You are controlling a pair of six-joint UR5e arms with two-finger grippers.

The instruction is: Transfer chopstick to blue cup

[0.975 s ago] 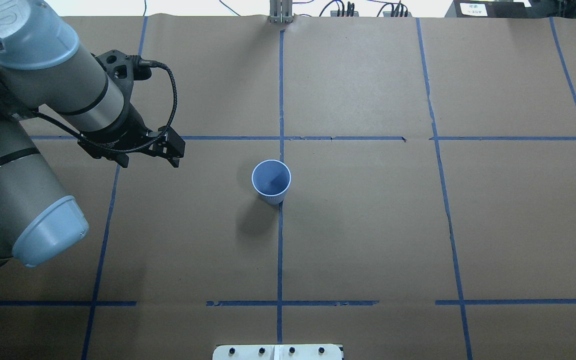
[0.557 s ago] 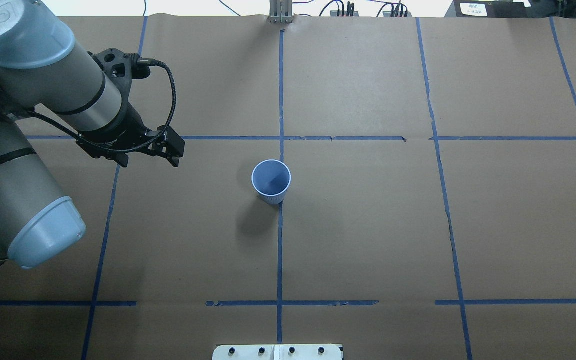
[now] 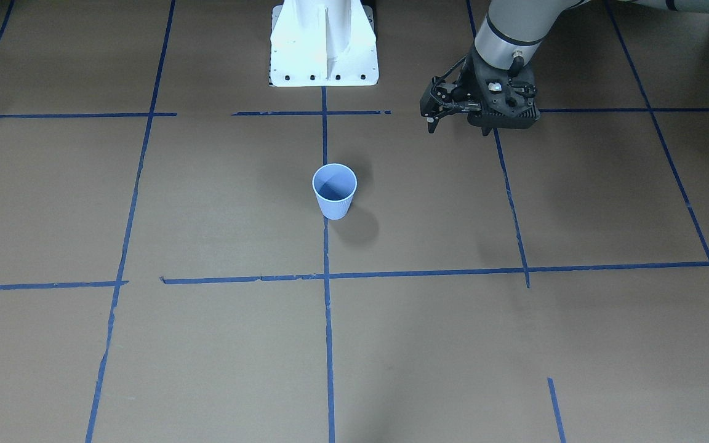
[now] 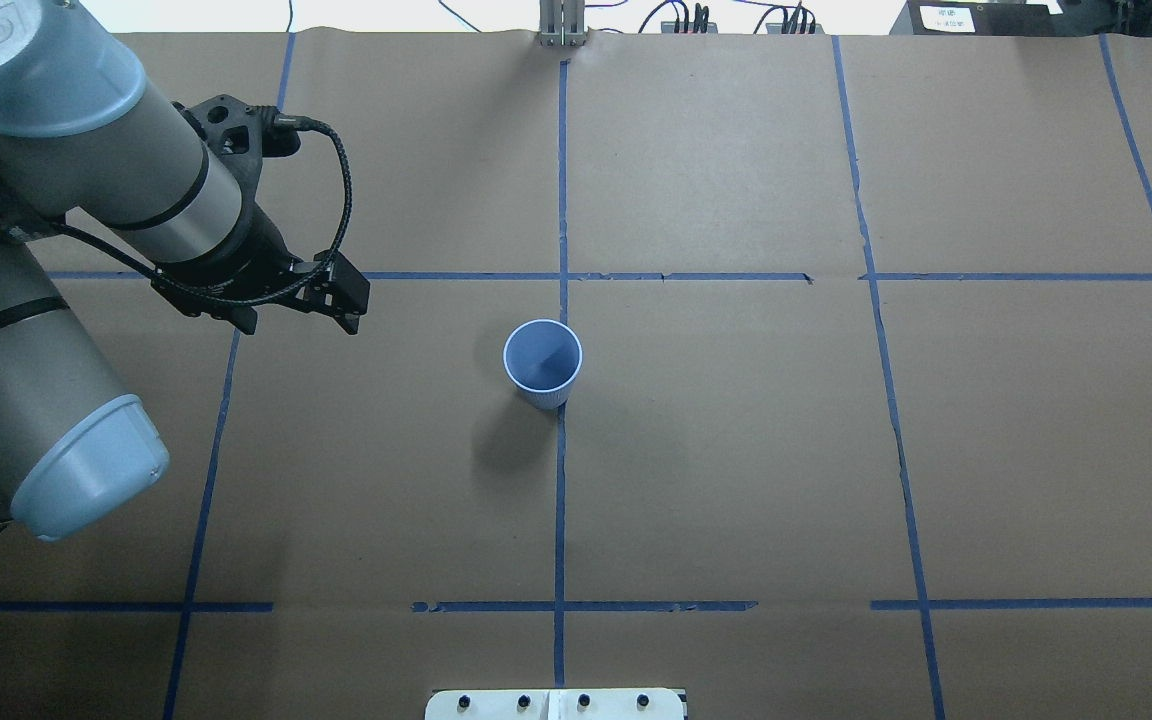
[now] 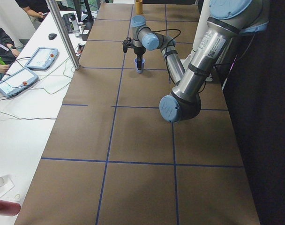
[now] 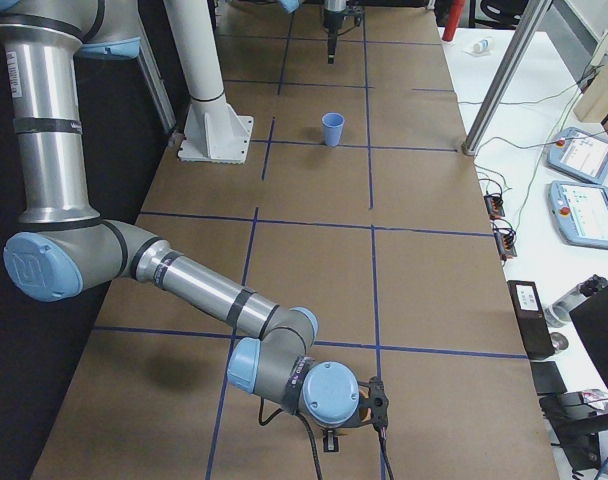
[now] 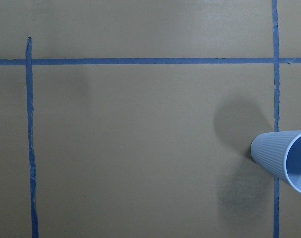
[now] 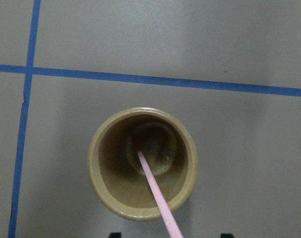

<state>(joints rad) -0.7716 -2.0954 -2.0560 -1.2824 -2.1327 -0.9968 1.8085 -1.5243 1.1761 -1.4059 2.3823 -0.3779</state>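
The blue cup stands upright and empty at the table's middle; it also shows in the front view and at the right edge of the left wrist view. My left gripper hangs to the cup's left, apart from it, open and empty. The pale pink chopstick leans inside an olive cup right under my right wrist. My right gripper is open, its dark fingertips wide apart on both sides of the stick and not touching it.
The white robot base stands at the table's near edge behind the cup. Blue tape lines cross the brown paper. A metal post and teach pendants are on the operators' side.
My left arm's elbow has drifted slightly to the left. The left gripper and the blue cup have hardly moved.
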